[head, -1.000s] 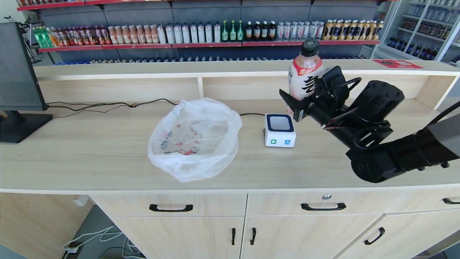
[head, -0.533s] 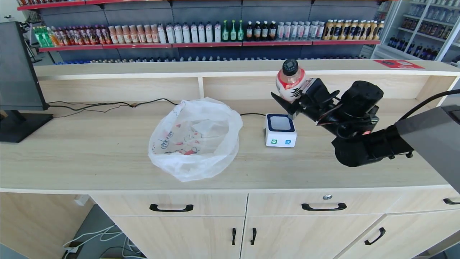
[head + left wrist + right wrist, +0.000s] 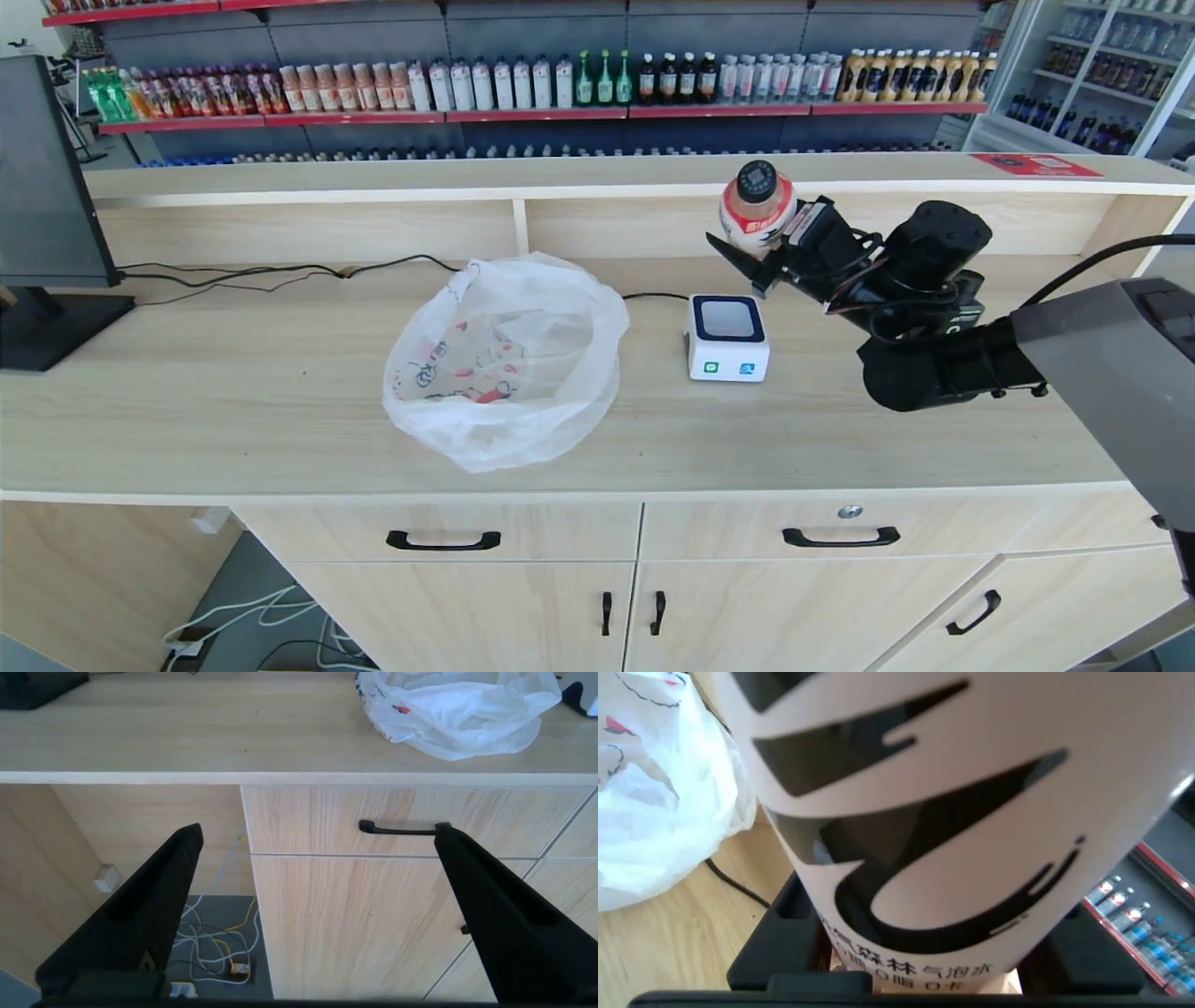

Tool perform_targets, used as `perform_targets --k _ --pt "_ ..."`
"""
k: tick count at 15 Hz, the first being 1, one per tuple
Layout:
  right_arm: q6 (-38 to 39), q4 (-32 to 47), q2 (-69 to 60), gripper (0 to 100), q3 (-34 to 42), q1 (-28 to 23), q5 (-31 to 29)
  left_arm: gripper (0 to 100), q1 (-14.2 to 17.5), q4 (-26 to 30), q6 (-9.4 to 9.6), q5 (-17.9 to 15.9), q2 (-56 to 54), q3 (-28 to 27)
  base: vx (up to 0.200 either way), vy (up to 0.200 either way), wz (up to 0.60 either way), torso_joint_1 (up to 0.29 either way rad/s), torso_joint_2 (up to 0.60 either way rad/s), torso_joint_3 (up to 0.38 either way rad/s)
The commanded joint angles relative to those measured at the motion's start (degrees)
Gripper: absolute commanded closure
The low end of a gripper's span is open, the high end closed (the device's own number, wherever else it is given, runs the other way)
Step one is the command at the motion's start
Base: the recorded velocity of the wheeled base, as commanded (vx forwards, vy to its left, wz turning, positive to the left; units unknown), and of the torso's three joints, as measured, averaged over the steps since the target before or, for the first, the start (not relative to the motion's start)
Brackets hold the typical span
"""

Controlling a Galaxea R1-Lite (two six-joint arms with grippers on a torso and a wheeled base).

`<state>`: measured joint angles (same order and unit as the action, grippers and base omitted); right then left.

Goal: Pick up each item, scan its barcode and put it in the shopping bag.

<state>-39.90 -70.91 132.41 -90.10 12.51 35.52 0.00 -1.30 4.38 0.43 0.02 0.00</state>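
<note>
My right gripper (image 3: 767,245) is shut on a drink bottle (image 3: 754,207) with a white and red label and a black cap. It holds the bottle in the air, tipped with the cap toward me, just behind the white barcode scanner (image 3: 728,338). Up close, the bottle's white label with black strokes (image 3: 924,840) sits between the dark fingers (image 3: 785,943). The translucent shopping bag (image 3: 509,359) lies open on the counter left of the scanner, with nothing inside. My left gripper (image 3: 318,924) hangs open below the counter's front edge, in front of a drawer handle (image 3: 402,829).
A black monitor stand (image 3: 47,327) occupies the counter's far left, with cables (image 3: 280,273) trailing along the back. A raised wooden ledge (image 3: 579,187) runs behind the counter. Shelves of bottles (image 3: 523,84) line the back wall. Drawers and cupboard doors (image 3: 644,560) lie below.
My right arm swung left and back, tipping the upright bottle over so its cap faces me, and brought it behind the scanner. The bag and scanner stayed put.
</note>
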Motion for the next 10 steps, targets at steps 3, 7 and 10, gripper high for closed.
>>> perform_targets --k 3,7,10 --pt "-0.35 -4.32 -0.14 100 6.34 0.5 2.01 0 0.0 -0.01 0.02 0.01 -0.02 0.0 0.0 0.0 0.0 0.0 0.0 0.0" --pt "-4.4 -8.72 0.12 100 12.14 -1.35 10.53 0 0.0 0.07 -0.33 0.01 -0.02 0.0 0.0 0.0 0.0 0.0 0.0 0.0" --pt "-6.15 -8.54 1.36 100 11.17 -2.84 10.71 0 0.0 0.07 -0.25 0.1 -0.02 0.0 0.0 0.0 0.0 0.0 0.0 0.0"
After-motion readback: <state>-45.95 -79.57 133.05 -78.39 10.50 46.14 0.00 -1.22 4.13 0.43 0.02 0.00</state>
